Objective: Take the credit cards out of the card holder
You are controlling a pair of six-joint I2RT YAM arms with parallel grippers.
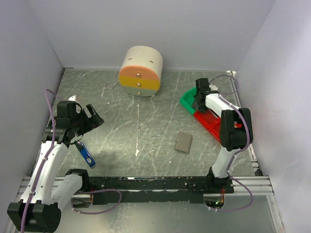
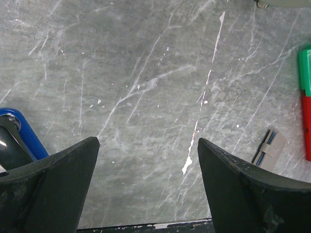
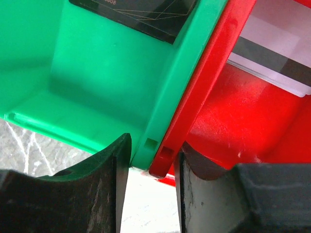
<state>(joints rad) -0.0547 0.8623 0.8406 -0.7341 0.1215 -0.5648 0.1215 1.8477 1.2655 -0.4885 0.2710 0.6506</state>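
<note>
The grey-brown card holder (image 1: 183,142) lies folded on the table right of centre; in the left wrist view (image 2: 269,149) its edge shows pale blue inside. A black credit card (image 3: 141,17) lies in the green bin (image 3: 87,73), and a pale card with a dark stripe (image 3: 272,53) lies in the red bin (image 3: 233,116). My right gripper (image 1: 197,104) (image 3: 151,160) straddles the two bins' adjoining walls, with its jaws closing on them. My left gripper (image 1: 92,114) (image 2: 148,150) is open and empty, far left of the holder.
A blue-and-black stick-shaped object (image 1: 86,154) (image 2: 22,131) lies below my left gripper. A round cream, orange and yellow drawer unit (image 1: 141,70) stands at the back centre. The green bin (image 1: 187,101) and the red bin (image 1: 209,124) sit at the right, near the wall.
</note>
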